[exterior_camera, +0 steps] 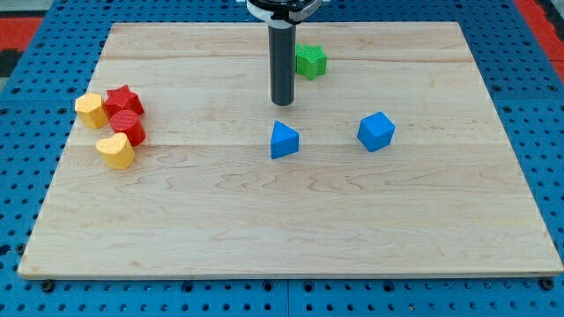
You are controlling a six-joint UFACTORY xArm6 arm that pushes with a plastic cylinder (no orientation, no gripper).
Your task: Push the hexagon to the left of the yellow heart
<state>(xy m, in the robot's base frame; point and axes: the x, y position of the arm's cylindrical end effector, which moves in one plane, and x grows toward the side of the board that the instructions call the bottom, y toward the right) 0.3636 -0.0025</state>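
A yellow hexagon-like block (90, 110) lies at the board's left side, touching a red star (124, 98). The yellow heart (115, 151) lies below them, just under a red rounded block (129, 126) whose exact shape I cannot make out. The hexagon-like block sits up and slightly left of the heart. My tip (282, 102) rests on the board near the top middle, far to the right of this cluster and touching no block. It stands just above a blue triangle (284, 140).
A green block (310, 61) lies up and to the right of my tip, partly behind the rod. A blue cube (376, 131) sits right of the blue triangle. The wooden board (291, 229) lies on a blue perforated table.
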